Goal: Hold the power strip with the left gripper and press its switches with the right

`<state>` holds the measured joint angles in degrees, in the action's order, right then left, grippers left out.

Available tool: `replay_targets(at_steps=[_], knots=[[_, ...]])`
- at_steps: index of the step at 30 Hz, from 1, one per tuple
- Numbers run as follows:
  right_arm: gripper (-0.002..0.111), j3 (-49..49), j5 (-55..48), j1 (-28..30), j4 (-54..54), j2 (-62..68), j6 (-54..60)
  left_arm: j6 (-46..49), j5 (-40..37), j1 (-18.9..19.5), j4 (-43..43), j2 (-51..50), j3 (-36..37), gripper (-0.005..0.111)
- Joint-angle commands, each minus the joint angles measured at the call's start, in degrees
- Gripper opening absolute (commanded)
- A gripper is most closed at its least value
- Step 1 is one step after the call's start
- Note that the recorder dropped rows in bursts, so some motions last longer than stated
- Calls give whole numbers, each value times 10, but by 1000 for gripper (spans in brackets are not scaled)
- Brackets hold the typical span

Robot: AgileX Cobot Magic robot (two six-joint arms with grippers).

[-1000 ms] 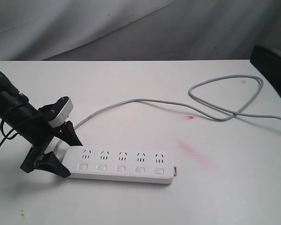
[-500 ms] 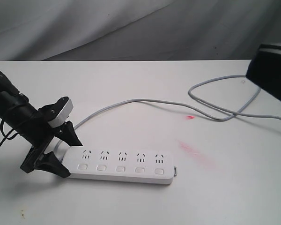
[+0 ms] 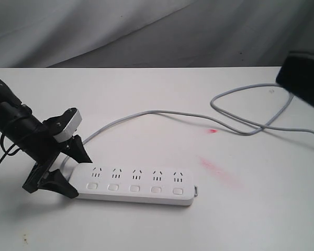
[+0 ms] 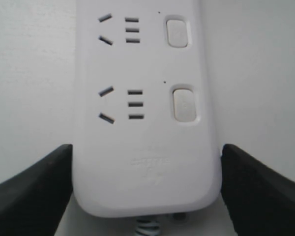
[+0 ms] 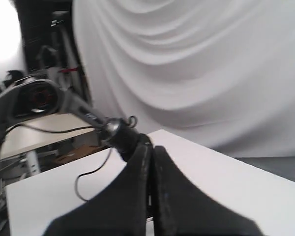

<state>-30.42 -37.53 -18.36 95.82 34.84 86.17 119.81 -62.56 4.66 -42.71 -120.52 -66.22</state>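
The white power strip [image 3: 136,185] lies flat near the table's front, with its row of white switches [image 3: 135,187] facing up. Two of those switches [image 4: 184,104] show in the left wrist view. My left gripper [image 3: 78,175] straddles the strip's cord end, and both black fingers [image 4: 34,187] press against its sides. The grey cord [image 3: 199,115] loops away to the back right. My right gripper [image 5: 151,150] is shut and empty, held high off the table. Only a dark piece of the right arm [image 3: 303,78] shows at the exterior view's right edge.
Red smears [image 3: 214,167] mark the white table [image 3: 146,89] to the right of the strip. A grey cloth backdrop [image 3: 146,26] hangs behind. The cord's loop [image 3: 251,104] lies on the table's right side, under the right arm.
The dark right arm at the right edge has shifted slightly. The left gripper and the power strip have not moved.
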Motion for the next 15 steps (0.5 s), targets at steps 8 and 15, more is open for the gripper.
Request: replay_targets(at_steps=[8,15], knots=[[0,-3,51,82,12,-64,-25,2,-3,0,0,2,0,54],[0,6,254,172,-11,-100,-27,2,-4,0,0,2,0,54]])
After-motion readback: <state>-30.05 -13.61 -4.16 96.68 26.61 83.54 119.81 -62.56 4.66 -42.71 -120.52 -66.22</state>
